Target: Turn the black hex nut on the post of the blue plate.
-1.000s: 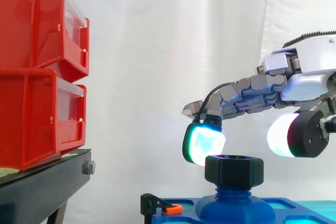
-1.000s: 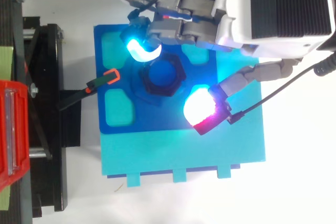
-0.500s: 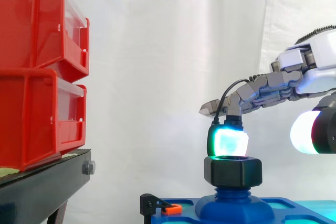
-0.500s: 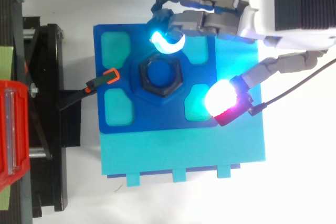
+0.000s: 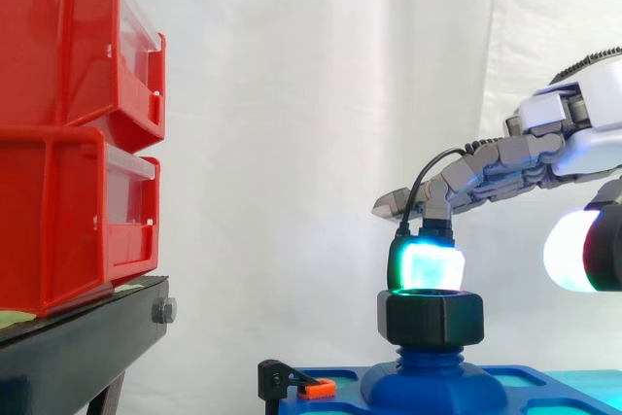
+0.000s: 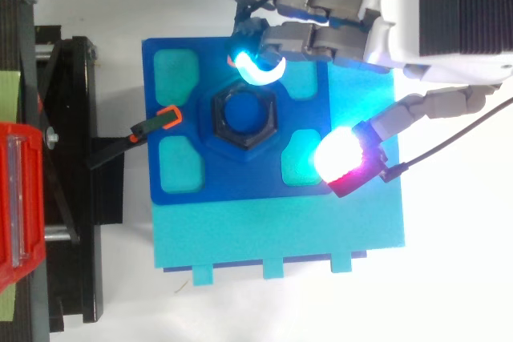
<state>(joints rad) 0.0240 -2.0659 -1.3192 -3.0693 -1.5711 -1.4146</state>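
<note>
Bright even light, soft shadows — pads (image 6: pixel 343 156) glaring

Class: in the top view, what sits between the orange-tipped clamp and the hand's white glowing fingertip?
The black hex nut on the post of the blue plate, in the top view.

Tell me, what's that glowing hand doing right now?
Hand open, pads off the nut. Black hex nut on blue plate's post. Nothing blocking.

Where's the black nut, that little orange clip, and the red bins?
black hex nut (image 5: pixel 431 318), side view, its front face.
orange clip (image 6: pixel 168 116), top view, its orange tip.
red bins (image 5: pixel 53 221), side view, lower bin's side wall.
</note>
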